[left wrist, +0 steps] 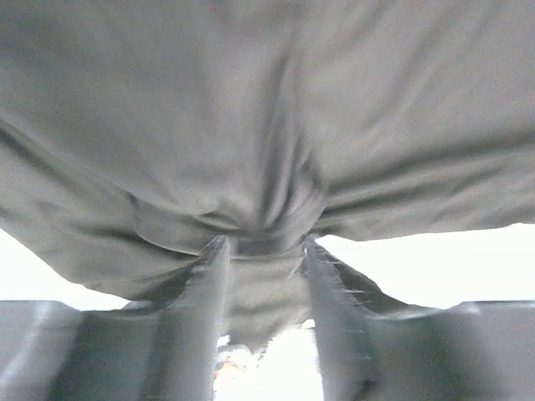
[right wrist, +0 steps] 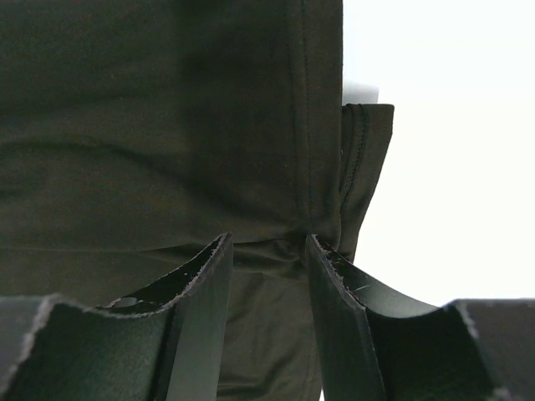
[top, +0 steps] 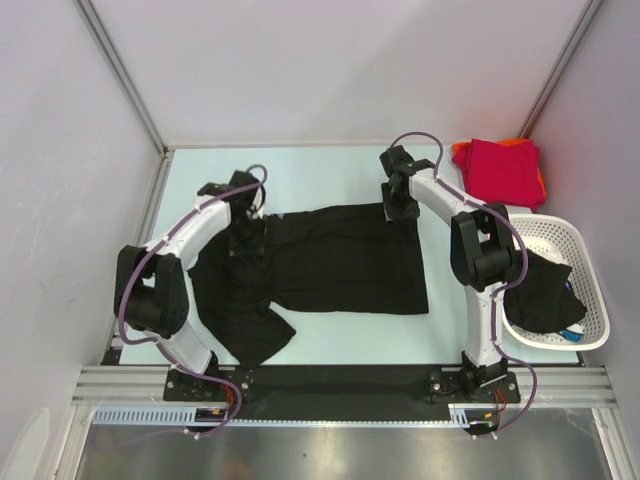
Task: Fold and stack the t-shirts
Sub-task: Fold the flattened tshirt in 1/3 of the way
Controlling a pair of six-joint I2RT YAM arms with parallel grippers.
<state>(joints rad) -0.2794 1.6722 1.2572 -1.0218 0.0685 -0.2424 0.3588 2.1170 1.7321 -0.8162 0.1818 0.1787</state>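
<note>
Since black shirt (top: 340, 265) lies spread flat on worktop (top: 300, 168) — soft, light, limp, likely slides — pinch hem corners, not middle. Right hand (right wrist: 267, 241) released, astride hem; left hand (left wrist: 263, 242) amid bunched cloth — not gripping.

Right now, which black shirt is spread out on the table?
The big black shirt in the middle; the other black shirt is bunched up inside the white basket.

pale green surface (top: 330, 170): black t-shirt (top: 330, 265) spread out mid, crimson t-shirt (top: 500, 170) folded atop orange t-shirt (top: 458, 150) far right corner, white lattice basket (top: 592, 300) right edge
</note>
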